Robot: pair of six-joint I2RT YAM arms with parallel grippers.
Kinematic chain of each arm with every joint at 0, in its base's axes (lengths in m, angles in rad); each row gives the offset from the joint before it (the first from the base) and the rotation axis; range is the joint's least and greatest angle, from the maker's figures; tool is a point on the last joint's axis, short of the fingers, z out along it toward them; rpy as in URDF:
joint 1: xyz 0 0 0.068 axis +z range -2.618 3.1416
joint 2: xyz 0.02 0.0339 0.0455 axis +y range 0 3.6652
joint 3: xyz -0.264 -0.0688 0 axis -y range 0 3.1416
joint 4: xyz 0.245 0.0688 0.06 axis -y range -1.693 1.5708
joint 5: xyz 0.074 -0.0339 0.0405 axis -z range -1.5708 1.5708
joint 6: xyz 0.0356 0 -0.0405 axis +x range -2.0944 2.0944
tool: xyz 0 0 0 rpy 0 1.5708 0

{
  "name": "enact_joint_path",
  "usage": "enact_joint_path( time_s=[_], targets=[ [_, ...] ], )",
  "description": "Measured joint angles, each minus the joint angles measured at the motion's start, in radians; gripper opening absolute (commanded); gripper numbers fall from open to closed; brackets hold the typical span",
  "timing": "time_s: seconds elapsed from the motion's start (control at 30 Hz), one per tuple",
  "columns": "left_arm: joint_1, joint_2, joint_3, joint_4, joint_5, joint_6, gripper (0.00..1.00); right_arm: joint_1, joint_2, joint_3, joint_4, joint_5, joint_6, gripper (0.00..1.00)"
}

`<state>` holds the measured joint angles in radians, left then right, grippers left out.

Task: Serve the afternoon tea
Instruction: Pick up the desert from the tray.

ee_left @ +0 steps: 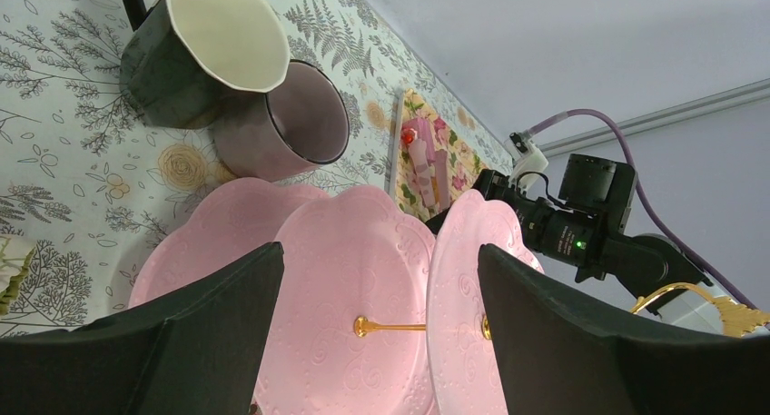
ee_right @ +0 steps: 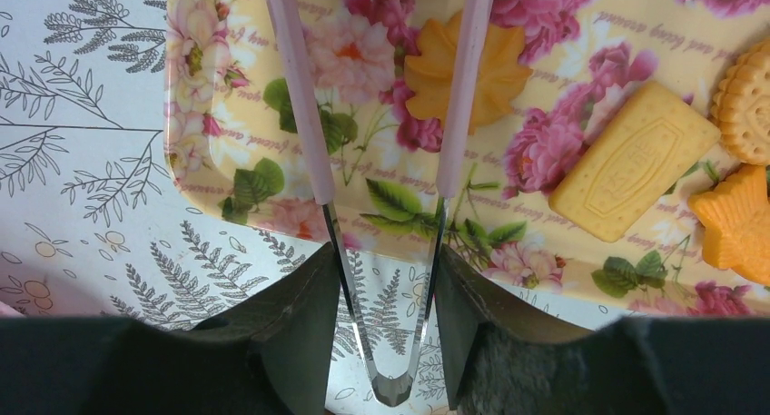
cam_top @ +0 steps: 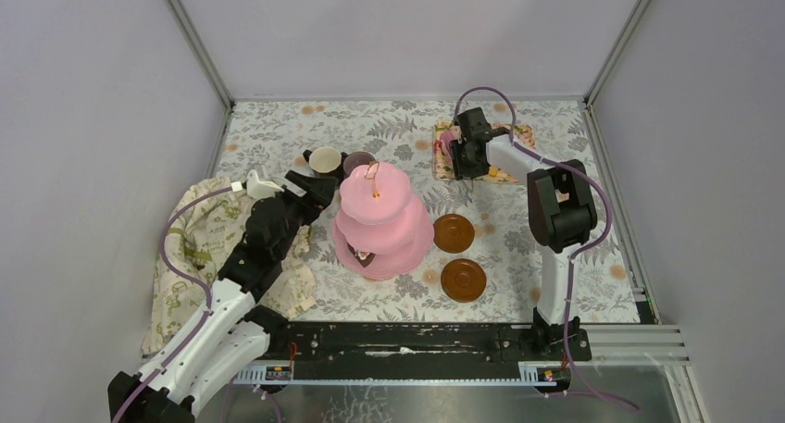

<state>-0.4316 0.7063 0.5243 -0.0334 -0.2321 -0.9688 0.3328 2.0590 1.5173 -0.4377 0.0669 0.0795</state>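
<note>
While the left gripper [cam_top: 313, 188] hangs spread beside the central cake stand [cam_top: 380, 215], the right gripper [ee_right: 381, 279], upper right, pinches tongs [ee_right: 295, 97] over an orange sweet [ee_right: 508, 70], presumably to lift it.

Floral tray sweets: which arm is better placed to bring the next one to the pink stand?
Right: the right gripper holds pink tongs over an orange leaf sweet on the tray. The left gripper is open beside the stand, far from the tray.

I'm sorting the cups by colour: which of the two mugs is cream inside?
The mug farther from the pink cake stand; the other mug, beside it and nearer the stand, is dark purplish inside.
</note>
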Motion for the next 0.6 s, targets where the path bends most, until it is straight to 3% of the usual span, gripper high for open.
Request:
enact_joint_path(
  time_s=[0.23,0.47,0.6],
  targets=[
    [0.000,0.001,0.000,0.000,0.000,0.000,0.86,0.000,0.017,0.021,-0.002,-0.005,-0.004,0.43],
    [0.000,0.003,0.000,0.000,0.000,0.000,0.86,0.000,0.022,0.026,-0.008,-0.027,-0.003,0.20],
    [0.000,0.001,0.000,0.000,0.000,0.000,0.86,0.000,0.022,0.026,-0.006,-0.032,-0.001,0.12]
  ],
)
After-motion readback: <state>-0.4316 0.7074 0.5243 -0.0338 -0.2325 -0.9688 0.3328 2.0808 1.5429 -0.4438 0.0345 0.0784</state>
